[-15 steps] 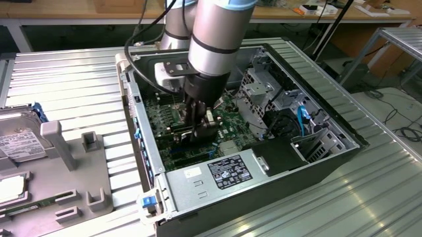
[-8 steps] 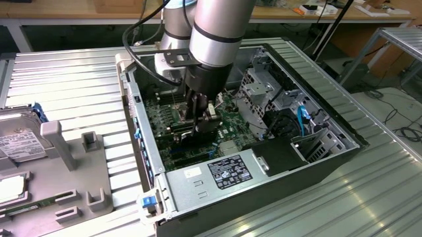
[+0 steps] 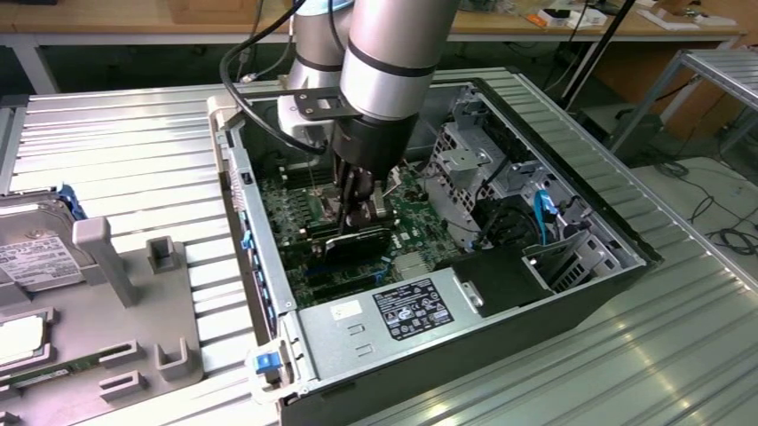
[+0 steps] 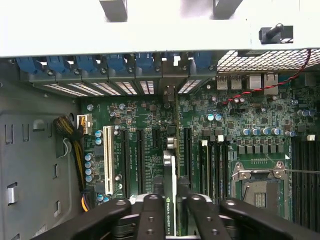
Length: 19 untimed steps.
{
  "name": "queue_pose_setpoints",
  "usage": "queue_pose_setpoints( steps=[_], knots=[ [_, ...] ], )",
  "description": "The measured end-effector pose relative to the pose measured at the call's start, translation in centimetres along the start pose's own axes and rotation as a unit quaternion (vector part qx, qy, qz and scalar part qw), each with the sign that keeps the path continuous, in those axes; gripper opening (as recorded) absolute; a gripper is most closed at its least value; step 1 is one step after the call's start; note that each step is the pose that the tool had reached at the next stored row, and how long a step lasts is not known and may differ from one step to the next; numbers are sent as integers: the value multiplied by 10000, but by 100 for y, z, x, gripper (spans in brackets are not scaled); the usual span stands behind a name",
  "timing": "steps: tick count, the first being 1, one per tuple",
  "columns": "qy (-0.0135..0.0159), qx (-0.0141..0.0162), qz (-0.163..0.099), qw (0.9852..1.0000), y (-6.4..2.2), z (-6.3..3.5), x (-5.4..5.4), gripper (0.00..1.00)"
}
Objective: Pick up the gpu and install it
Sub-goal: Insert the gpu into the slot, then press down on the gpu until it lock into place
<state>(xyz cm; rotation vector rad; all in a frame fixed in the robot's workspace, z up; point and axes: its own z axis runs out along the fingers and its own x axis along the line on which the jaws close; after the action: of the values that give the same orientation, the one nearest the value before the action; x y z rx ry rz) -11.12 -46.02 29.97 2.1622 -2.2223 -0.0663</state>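
Observation:
The gpu (image 3: 355, 241) is a thin card with a black cooler. It stands on edge over the green motherboard (image 3: 284, 209) inside the open computer case (image 3: 592, 222). My gripper (image 3: 358, 227) reaches straight down into the case and is shut on the card's upper edge. In the wrist view the gpu (image 4: 170, 200) is edge-on, a green board with a labelled strip, and my gripper (image 4: 172, 220) has its black fingers (image 4: 152, 220) against both sides. The card's lower edge lies along the black expansion slots (image 4: 137, 155); whether it sits in a slot is hidden.
A silver power supply (image 3: 409, 311) with a black label fills the case's near end, and a metal drive cage (image 3: 474, 169) stands beside the arm. The CPU socket (image 4: 260, 185) and a white slot (image 4: 107, 160) flank the card. A grey fixture tray (image 3: 142, 293) holds a hard drive (image 3: 35, 257).

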Motion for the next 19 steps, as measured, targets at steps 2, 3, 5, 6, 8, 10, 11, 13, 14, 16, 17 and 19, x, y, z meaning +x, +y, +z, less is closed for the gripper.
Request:
queue_pose_setpoints(
  steps=[2, 3, 5, 6, 8, 10, 11, 13, 14, 16, 17, 19],
  knots=[
    [0, 0, 0, 10000, 0, 0, 0, 14],
    [0, 0, 0, 10000, 0, 0, 0, 11],
    [0, 0, 0, 10000, 0, 0, 0, 11],
    [0, 0, 0, 10000, 0, 0, 0, 11],
    [0, 0, 0, 10000, 0, 0, 0, 11],
    [0, 0, 0, 10000, 0, 0, 0, 11],
    [0, 0, 0, 10000, 0, 0, 0, 11],
    [0, 0, 0, 10000, 0, 0, 0, 11],
    [0, 0, 0, 10000, 0, 0, 0, 11],
    [0, 0, 0, 10000, 0, 0, 0, 11],
    [0, 0, 0, 10000, 0, 0, 0, 11],
    [0, 0, 0, 10000, 0, 0, 0, 11]
  ],
)
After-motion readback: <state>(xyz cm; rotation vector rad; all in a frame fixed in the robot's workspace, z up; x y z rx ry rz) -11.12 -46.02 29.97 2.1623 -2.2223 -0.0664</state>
